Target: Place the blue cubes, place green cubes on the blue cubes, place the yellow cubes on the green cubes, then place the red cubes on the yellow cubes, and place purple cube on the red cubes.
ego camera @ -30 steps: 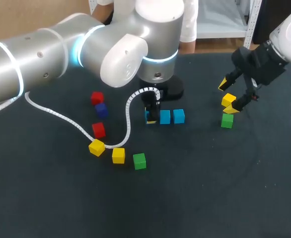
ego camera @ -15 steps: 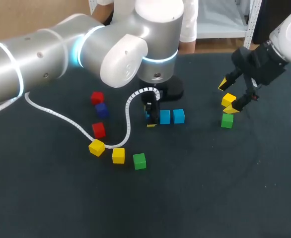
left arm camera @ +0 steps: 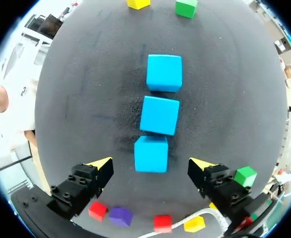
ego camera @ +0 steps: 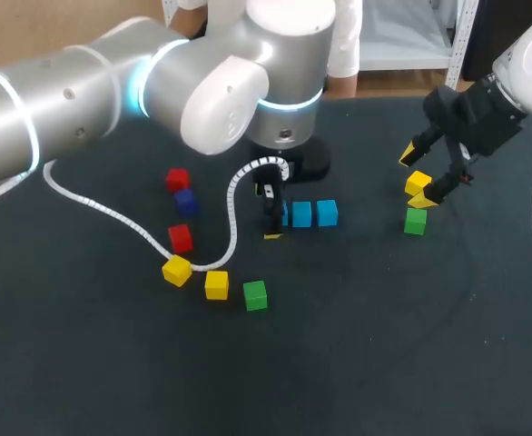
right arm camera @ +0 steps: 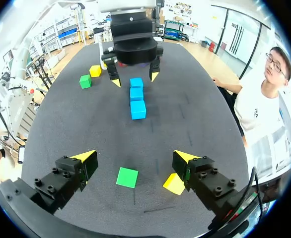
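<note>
While our left gripper (left arm camera: 150,162) hangs over the three blue cubes (left arm camera: 159,115) rowed mid-way across the table (ego camera: 357,345), fingers wide astride the left-end one and gripping nothing, that base looks laid. Over on the right, our right gripper (right arm camera: 134,155), fingers wide too, hovers above a green cube (right arm camera: 127,177) beside a yellow cube (right arm camera: 175,184). We'd say it's poised for the green layer.

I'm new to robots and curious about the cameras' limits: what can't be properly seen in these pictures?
Head view: the endmost blue cube is mostly hidden behind the left pincer.
Right wrist view: a yellow cube is partly covered by a finger of the right pincer.
Left wrist view: that yellow cube is cut off by the picture's top edge; a green cube is partly hidden behind a finger.
</note>
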Robot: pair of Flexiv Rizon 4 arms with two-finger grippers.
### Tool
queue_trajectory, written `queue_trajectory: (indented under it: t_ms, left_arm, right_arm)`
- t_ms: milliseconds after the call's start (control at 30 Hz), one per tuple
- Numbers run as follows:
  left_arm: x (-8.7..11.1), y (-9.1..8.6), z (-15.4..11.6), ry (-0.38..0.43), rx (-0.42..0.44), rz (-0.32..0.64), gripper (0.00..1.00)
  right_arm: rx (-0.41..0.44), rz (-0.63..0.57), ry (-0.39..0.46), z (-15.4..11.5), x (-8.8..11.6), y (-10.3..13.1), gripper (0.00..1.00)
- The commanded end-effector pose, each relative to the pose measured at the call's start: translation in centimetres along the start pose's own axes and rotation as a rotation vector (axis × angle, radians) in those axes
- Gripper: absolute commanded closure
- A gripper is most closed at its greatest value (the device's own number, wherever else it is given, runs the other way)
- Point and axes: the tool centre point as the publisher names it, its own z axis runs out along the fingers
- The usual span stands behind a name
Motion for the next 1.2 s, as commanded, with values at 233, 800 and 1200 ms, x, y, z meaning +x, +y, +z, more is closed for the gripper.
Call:
queue_trajectory:
  t_ms: [233,800,1200]
  left_arm:
    - [1.7,-0.7,-1.9,-0.004,-0.037,-0.063,0.0]
    - [2.8,-0.7,-2.7,-0.011,-0.055,-0.097,0.0]
    - [5.1,-1.3,-5.7,-0.051,-0.116,-0.123,0.0]
  right_arm:
    - [0.001,0.0,0.0,0.0,0.0,0.0,0.0]
    - [0.001,0.0,0.0,0.0,0.0,0.0,0.0]
    - [0.001,0.0,0.0,0.0,0.0,0.0,0.0]
